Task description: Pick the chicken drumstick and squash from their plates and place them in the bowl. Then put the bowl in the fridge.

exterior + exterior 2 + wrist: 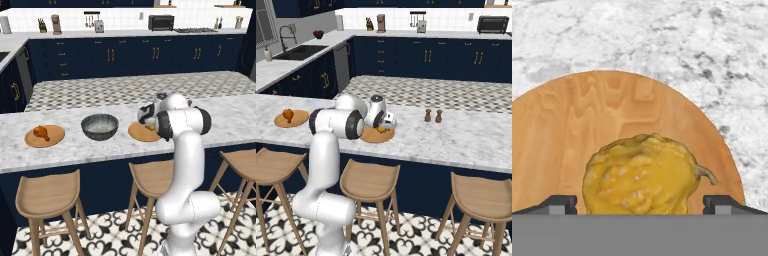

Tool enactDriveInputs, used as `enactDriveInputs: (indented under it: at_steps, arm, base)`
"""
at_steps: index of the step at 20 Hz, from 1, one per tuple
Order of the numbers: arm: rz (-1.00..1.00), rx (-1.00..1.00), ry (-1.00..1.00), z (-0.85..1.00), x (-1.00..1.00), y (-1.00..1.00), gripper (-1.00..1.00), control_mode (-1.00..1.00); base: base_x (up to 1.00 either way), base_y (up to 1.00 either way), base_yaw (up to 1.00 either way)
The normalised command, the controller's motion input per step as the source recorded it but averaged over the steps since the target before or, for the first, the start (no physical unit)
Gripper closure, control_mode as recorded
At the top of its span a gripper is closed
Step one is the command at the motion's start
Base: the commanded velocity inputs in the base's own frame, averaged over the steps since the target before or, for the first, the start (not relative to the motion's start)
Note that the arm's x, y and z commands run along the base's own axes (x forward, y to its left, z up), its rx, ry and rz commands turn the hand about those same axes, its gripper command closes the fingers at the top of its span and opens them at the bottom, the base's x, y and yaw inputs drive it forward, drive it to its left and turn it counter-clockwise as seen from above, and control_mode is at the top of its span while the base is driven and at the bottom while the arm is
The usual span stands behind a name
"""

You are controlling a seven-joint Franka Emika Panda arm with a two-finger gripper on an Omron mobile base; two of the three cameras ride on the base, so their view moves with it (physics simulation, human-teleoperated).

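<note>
Pincer (640,205): wide apart over the squash, one dark tip on each side of it, neither tip touching it as far as the hand view shows; nothing held.
Fingertips (559,204): low at the bottom of the hand view, level with the squash's lower half.
Squash (641,176): lumpy yellow piece with a short curled stem on one side, lying on the near plate, between the tips; a yellow bit of it peeks from under the hand in the left base view (150,127) and in the right base view (382,130).
Near plate (572,130): round, light wood, flat on the worktop; partly covered by the hand in the left base view (136,131) and the right base view (370,136).
Arm (182,165): white, rising from the floor by the stools, bent forward with the hand down over the near plate.
Bowl (100,126): dark speckled grey, upright on the worktop, between the two plates, touching neither.
Far plate (45,136): same wood, well apart from the pincer, beyond the bowl.
Drumstick (41,132): orange-brown, lying on the far plate.
Worktop (75,150): grey-white marble island top carrying both plates and the bowl.
Shakers (433,116): two small brown ones standing close together on the worktop, on the side away from the bowl.
Stools (47,200): wooden, along the near edge of the worktop.
</note>
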Motion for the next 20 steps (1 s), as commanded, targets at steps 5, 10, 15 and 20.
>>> enactDriveInputs:
  at_steps: [5, 10, 15, 20]
  arm:
    - [0.00, 0.00, 0.03, -0.34, 0.44, 0.00, -1.00, -1.00]
    - [0.00, 0.00, 0.00, -0.28, 0.29, 0.00, 1.00, -1.00]
    - [0.00, 0.00, 0.11, -0.22, -0.34, 0.02, 1.00, -1.00]
    - [-0.04, 0.00, -0.19, 0.02, -0.88, 0.01, 1.00, -1.00]
  base:
    - [0.00, 0.00, 0.00]
    - [0.00, 0.00, 0.00]
    - [0.00, 0.00, 0.00]
    - [0.00, 0.00, 0.00]
